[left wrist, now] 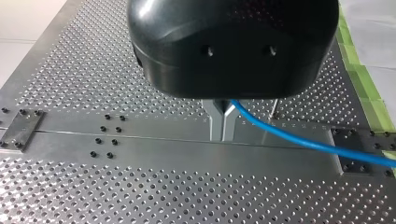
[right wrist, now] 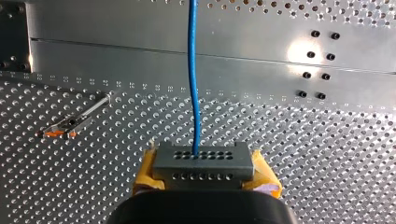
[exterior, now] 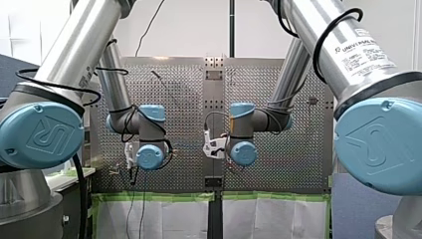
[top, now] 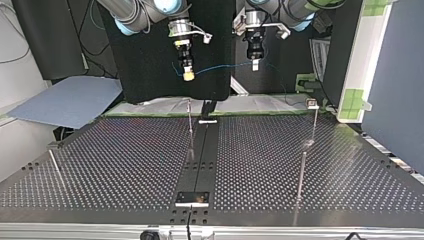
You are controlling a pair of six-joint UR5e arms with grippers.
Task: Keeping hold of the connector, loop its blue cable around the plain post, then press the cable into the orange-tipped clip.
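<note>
My right gripper (right wrist: pixel 203 164) has its yellow pads shut on a grey connector (right wrist: pixel 203 161) with rows of holes. The blue cable (right wrist: pixel 193 79) leaves the connector and runs straight ahead over the perforated table (right wrist: pixel 327 149). My left gripper (left wrist: pixel 223 133) has its metal fingers shut on the same blue cable (left wrist: pixel 289 137), which trails off to one side. In the top view both grippers hang high above the table's far edge, my right gripper (top: pixel 188 76) at the left and my left gripper (top: pixel 255 65) at the right. The cable (top: pixel 220 67) spans between them. An orange-tipped clip (right wrist: pixel 65 127) stands off to the side of the connector.
Thin upright posts rise from the table: one near the middle (top: pixel 190 130), one at the right (top: pixel 301 175), one at the left (top: pixel 55 165). A post with a small head (top: pixel 313 105) stands at the far right. A dark centre strip (top: pixel 200 160) runs across the table.
</note>
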